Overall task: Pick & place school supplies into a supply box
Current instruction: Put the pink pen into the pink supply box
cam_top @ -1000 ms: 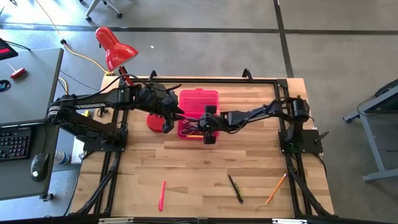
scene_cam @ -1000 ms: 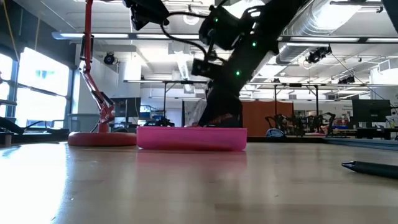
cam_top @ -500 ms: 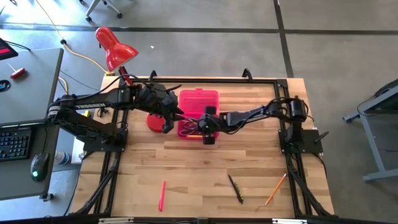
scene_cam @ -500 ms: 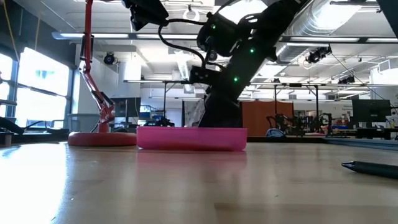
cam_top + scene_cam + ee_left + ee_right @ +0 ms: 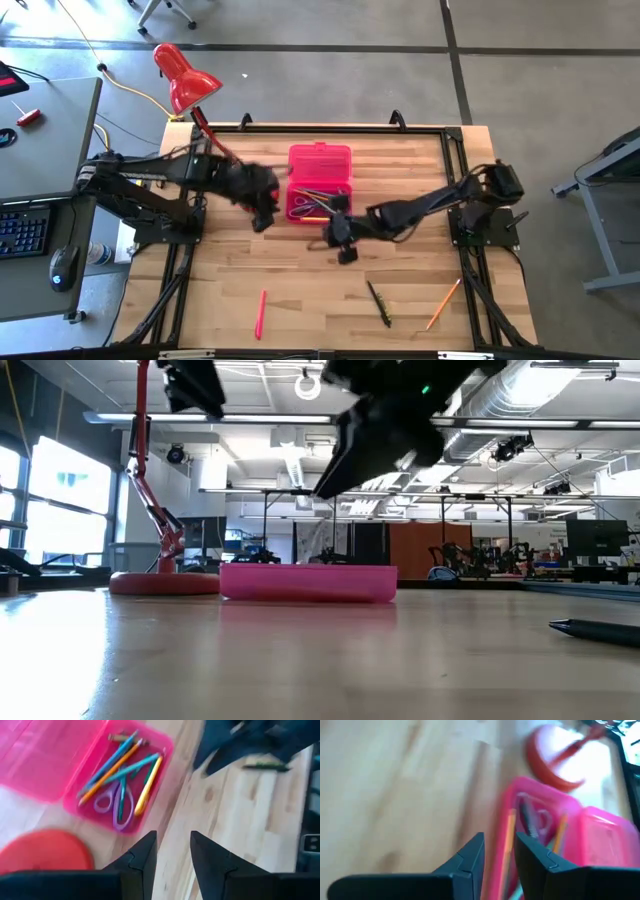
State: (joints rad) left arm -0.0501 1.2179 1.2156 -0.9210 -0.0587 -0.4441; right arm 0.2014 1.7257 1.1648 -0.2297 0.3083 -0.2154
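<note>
The supply box (image 5: 318,183), a hot-pink case, lies open on the table's far middle. Its tray (image 5: 120,780) holds pencils, pens and purple scissors (image 5: 119,802). A pink-red pen (image 5: 260,313), a dark pen (image 5: 378,303) and an orange pencil (image 5: 443,303) lie flat near the front edge. My left gripper (image 5: 172,851) hovers open over the wood just left of the box's near corner (image 5: 262,215). My right gripper (image 5: 499,849) hangs open above the table just near of the box (image 5: 340,240). Nothing is between either pair of fingers.
A red desk lamp's round base (image 5: 245,192) stands on the table just left of the box, its head (image 5: 185,80) beyond the far left corner. Bare wood lies between the box and the three supplies near the front edge.
My right gripper has risen out of the box's tray and swung toward the table's near edge, coming clear of the box. My left gripper has swung a little toward the near edge and tipped downward. The box has stayed where it was.
</note>
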